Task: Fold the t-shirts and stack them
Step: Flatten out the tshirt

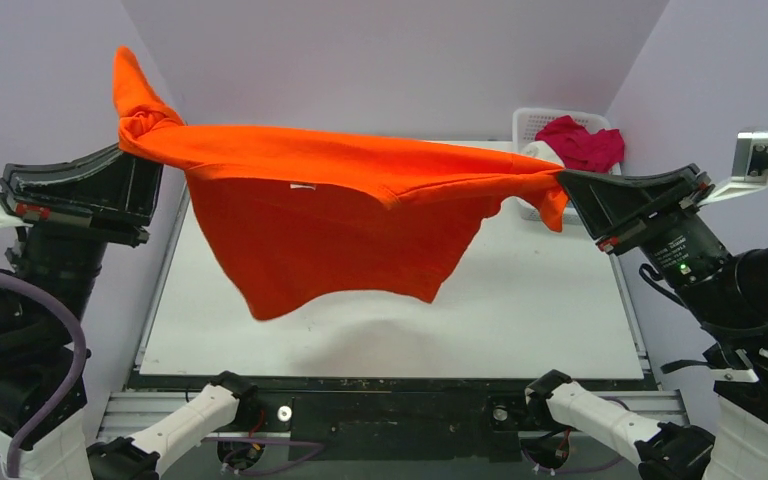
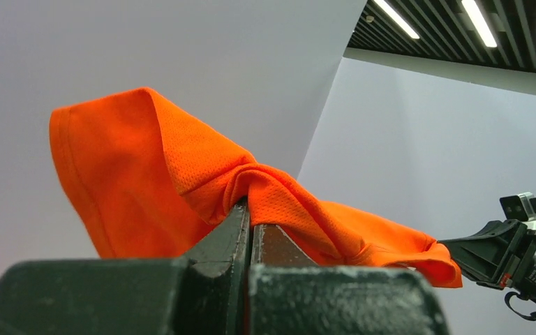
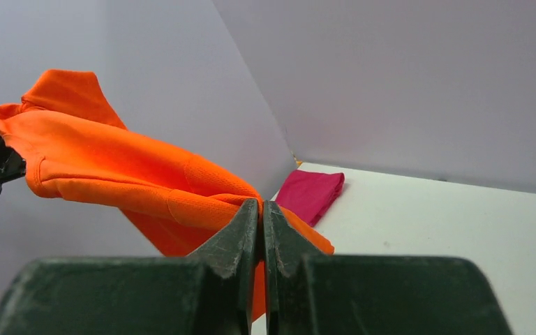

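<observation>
The orange shirt (image 1: pixel 330 230) was held up above the table (image 1: pixel 560 320), stretched long from nine o'clock to three o'clock, pinched tight by the left gripper (image 1: pixel 152 140) at nine and the right gripper (image 1: pixel 563 180) at three.

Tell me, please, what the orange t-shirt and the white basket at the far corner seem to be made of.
The orange t-shirt: probably a thin synthetic sports knit with a matte finish. The left wrist view shows a fine mesh of tiny holes, and the cloth hangs limp. The white basket: likely moulded plastic, given its regular lattice wall, though it is too small to be sure.
</observation>
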### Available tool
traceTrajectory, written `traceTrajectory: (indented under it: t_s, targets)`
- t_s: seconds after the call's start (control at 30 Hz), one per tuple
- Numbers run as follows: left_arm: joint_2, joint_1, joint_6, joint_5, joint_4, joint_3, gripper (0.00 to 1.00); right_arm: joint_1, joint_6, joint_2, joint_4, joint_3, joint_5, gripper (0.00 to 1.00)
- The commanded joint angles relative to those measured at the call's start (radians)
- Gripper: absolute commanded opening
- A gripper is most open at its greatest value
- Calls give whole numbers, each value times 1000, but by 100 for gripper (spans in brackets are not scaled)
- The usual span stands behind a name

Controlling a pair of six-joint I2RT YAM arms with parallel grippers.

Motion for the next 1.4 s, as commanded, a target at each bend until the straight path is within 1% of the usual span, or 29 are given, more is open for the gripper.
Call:
traceTrajectory:
  t_s: [0.0, 0.07, 0.1, 0.2, 0.3, 0.33, 0.4, 0.53, 0.57, 0.63, 0.67, 0.7, 0.73, 0.8, 0.9, 0.93, 0.97, 1.0, 1.03, 1.07, 1.1, 1.13, 1.17, 1.2, 1.23, 1.27, 1.3, 1.33, 1.37]
  targets:
    - [70, 5, 22, 20, -15, 31, 0, 3, -27, 38, -14, 6, 37, 0]
    - [104, 5, 25, 0, -8, 19, 0, 3, -52, 55, -18, -9, 104, 0]
    - [115, 5, 28, -44, -3, 4, 0, 2, -60, 73, -21, -14, 128, 0]
    - [193, 5, 40, -150, 20, -27, 0, -16, -103, 126, -21, -32, 272, 0]
    - [292, 9, 69, -283, 24, -21, 0, -97, -75, 223, -18, -33, 283, 0]
    - [349, 26, 75, -293, 24, -14, 0, -136, -74, 243, -14, -30, 274, 0]
    - [443, 76, 55, -275, 21, 20, 0, -179, -83, 303, 9, -16, 272, 0]
    - [641, 189, -22, -100, 28, 169, 0, -273, -77, 442, 68, 69, 231, 0]
    - [700, 198, -26, -61, 41, 194, 0, -305, -69, 460, 90, 113, 204, 0]
    - [790, 207, -29, -27, 40, 309, 0, -351, -44, 518, 122, 187, 146, 0]
    - [818, 207, -28, 0, 34, 404, 0, -365, -37, 551, 144, 213, 122, 0]
    - [876, 207, -29, 14, 17, 451, 0, -388, -25, 566, 154, 256, 89, 0]
    - [904, 208, -31, 42, 9, 540, 0, -397, -17, 590, 170, 276, 76, 0]
    - [966, 208, -38, 70, -5, 638, 0, -419, -15, 608, 189, 315, 37, 0]
    - [993, 207, -39, 107, 36, 639, 0, -435, -37, 600, 204, 281, -30, 0]
    - [987, 207, -37, 123, 69, 587, 0, -436, -64, 588, 205, 236, -43, 0]
    - [958, 208, -30, 127, 93, 495, 0, -436, -78, 569, 204, 210, -71, 0]
    - [939, 208, -24, 140, 150, 440, 0, -436, -111, 557, 196, 145, -81, 0]
    - [888, 207, -15, 145, 188, 293, 0, -434, -127, 531, 189, 110, -99, 0]
    - [823, 207, -12, 154, 285, 200, 0, -431, -163, 514, 176, 22, -106, 0]
    - [790, 206, -9, 170, 345, -3, 0, -429, -176, 472, 172, -34, -101, 0]
    - [718, 205, -7, 176, 488, -106, 0, -422, -196, 448, 174, -147, -87, 0]
    - [685, 204, -10, 178, 554, -313, 2, -416, -205, 398, 189, -214, -80, 0]
    - [617, 200, -15, 171, 674, -413, 4, -393, -227, 374, 194, -333, -52, 0]
    - [586, 198, -29, 149, 727, -616, 5, -374, -256, 330, 196, -394, -35, 0]
    - [530, 187, -38, 138, 836, -708, 7, -333, -274, 310, 196, -509, 2, 0]
    - [508, 179, -55, 106, 888, -890, 12, -305, -296, 274, 195, -563, 24, 0]
    - [469, 153, -60, 78, 970, -1049, 18, -250, -300, 260, 193, -668, 66, 0]
    - [442, 118, -63, 3, 1009, -1109, 30, -203, -297, 241, 190, -756, 96, 0]
